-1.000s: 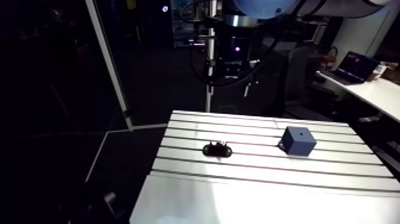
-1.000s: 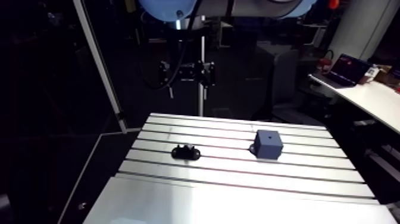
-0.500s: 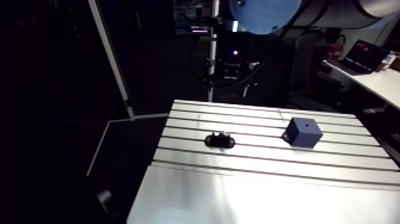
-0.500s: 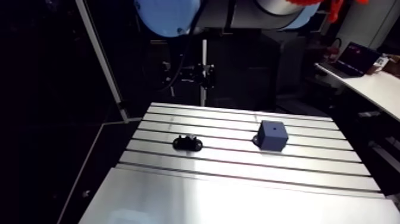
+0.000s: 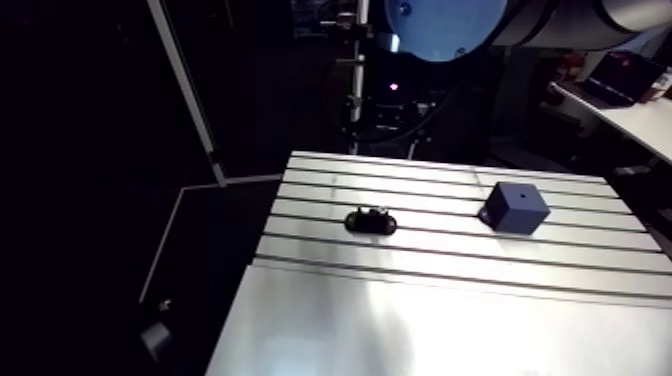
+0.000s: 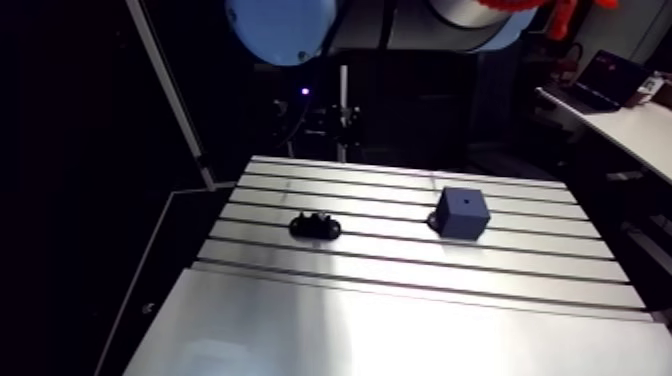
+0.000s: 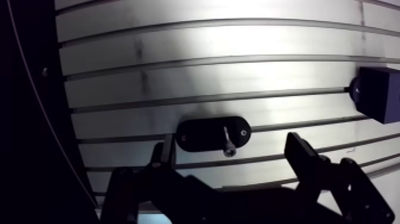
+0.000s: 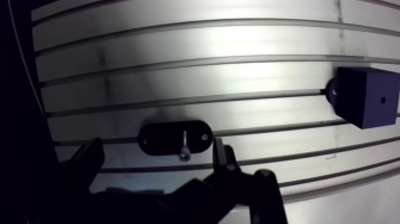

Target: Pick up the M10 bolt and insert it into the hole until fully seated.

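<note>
A small silvery bolt (image 7: 226, 140) lies on a black oval holder (image 7: 211, 133) on the slotted table (image 5: 400, 320). The holder (image 5: 370, 220) sits left of the table's middle in the arm view. To its right stands a dark blue cube (image 5: 514, 208) with a small hole (image 8: 381, 100) in its top face. In the wrist view my gripper (image 7: 233, 158) is open, high above the table. The holder and bolt show just ahead of the gap between the fingers. Nothing is held. The arm view shows a light-blue joint cap and, dimly, the gripper.
The table's left edge (image 5: 245, 290) drops to dark floor. A slanted white frame bar (image 5: 185, 100) stands to the left, and a dark stand (image 5: 355, 90) rises behind the far edge.
The whole arm view has shifted a little, so the camera moved. The holder with the bolt and the blue cube lie where they were.
</note>
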`<state>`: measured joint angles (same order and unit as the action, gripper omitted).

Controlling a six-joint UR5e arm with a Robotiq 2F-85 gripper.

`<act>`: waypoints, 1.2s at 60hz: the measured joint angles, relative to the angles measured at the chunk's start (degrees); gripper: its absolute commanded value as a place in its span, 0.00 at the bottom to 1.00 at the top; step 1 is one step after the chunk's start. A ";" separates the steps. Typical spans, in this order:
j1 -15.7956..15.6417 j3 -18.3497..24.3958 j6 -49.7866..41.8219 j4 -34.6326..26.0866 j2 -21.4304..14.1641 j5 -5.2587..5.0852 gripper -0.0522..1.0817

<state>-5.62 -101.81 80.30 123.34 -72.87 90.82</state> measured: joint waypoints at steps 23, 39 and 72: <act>0.00 -1.29 1.63 0.29 0.40 -0.07 0.05; 0.05 -3.68 3.79 0.38 -0.02 -0.05 0.07; 0.45 -8.04 5.58 4.91 -0.19 0.15 0.37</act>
<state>-5.17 -109.85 85.89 128.25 -73.07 90.97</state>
